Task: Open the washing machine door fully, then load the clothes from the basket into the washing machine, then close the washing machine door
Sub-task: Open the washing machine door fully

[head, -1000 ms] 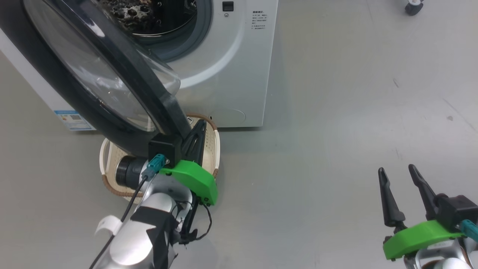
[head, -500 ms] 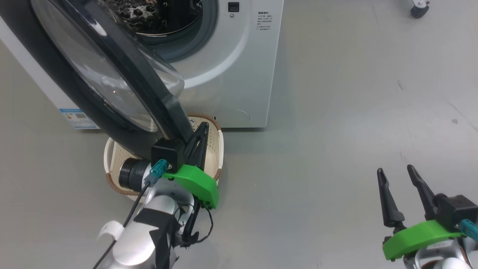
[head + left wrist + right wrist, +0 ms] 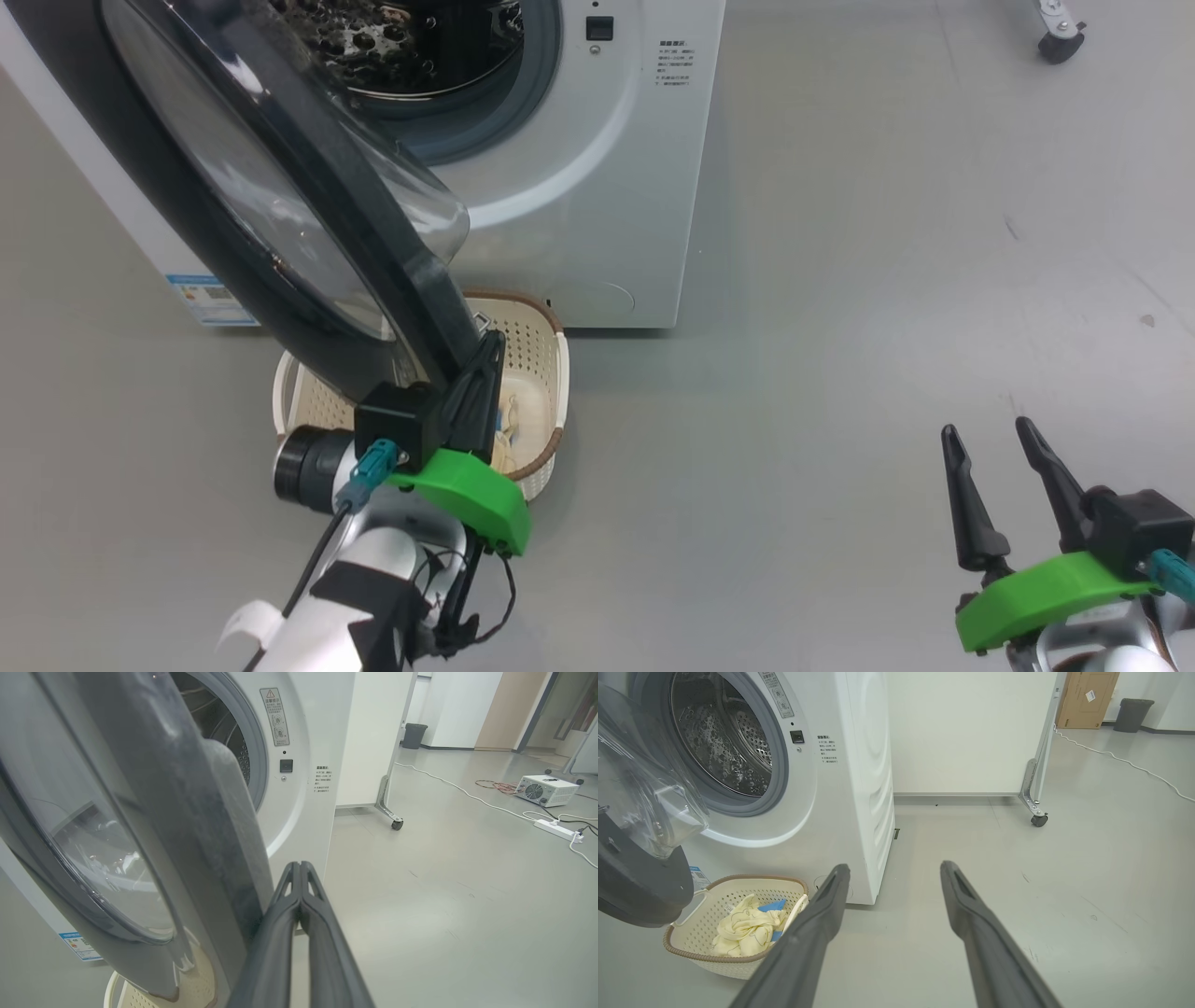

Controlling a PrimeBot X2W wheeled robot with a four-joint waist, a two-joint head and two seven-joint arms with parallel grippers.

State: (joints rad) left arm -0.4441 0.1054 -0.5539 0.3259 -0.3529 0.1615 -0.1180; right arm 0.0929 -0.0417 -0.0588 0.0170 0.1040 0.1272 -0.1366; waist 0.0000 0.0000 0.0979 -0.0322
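Observation:
The white washing machine (image 3: pixel 597 187) stands at the top of the head view with its steel drum (image 3: pixel 724 742) exposed. The washing machine door (image 3: pixel 280 215), black-rimmed with a clear bowl, hangs partly swung out over the basket (image 3: pixel 551 373). My left gripper (image 3: pixel 493 341) is shut with nothing in it, its fingers (image 3: pixel 299 891) lying along the right side of the door's lower edge (image 3: pixel 224 858). Cream-yellow clothes (image 3: pixel 742 928) lie in the basket (image 3: pixel 733 963). My right gripper (image 3: pixel 985 429) is open and empty over bare floor at the lower right.
A wheeled white panel stands right of the washer, its caster (image 3: pixel 1036 819) on the floor. Farther off lie a power strip (image 3: pixel 556 828), cables and a white box (image 3: pixel 544 791). A dark bin (image 3: pixel 413 735) stands by the far wall.
The head view has shifted a little. My shut left gripper has drawn back towards me along the door's edge, and more of the basket with the clothes shows. The right gripper has not moved.

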